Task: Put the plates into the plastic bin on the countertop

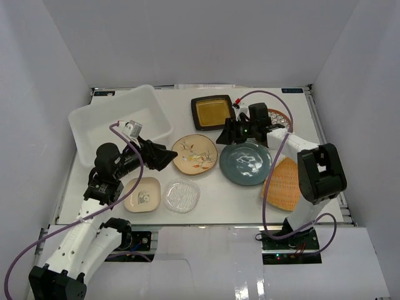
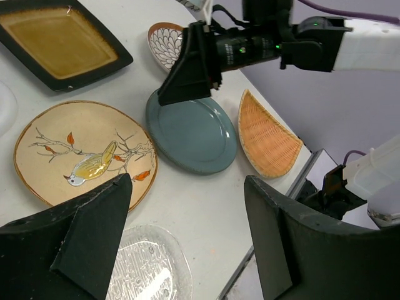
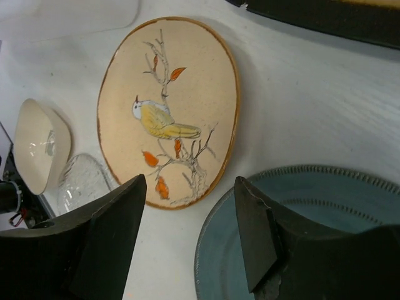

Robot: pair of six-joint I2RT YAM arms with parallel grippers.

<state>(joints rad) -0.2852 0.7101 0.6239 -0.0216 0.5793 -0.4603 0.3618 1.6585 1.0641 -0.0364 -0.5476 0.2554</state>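
Jaws wide on left claw point(image 2: 187, 182), right claw point(image 3: 189, 184), both empty

Top view, clock read from the tan floral plate point(image 1: 195, 154). You are boxed in on most sides:
- Left gripper point(image 1: 170, 159) at 9.
- Teal plate point(image 1: 245, 164) just beside at 3.
- Right gripper point(image 1: 222, 137) at 1 to 2.
- Clear glass dish point(image 1: 182, 195) near at 7.

Bare countertop point(image 1: 178, 115) at 11 gives you a lane to the plastic bin point(image 1: 110, 99). The bin interior looks unobstructed, though its translucent walls make that uncertain.
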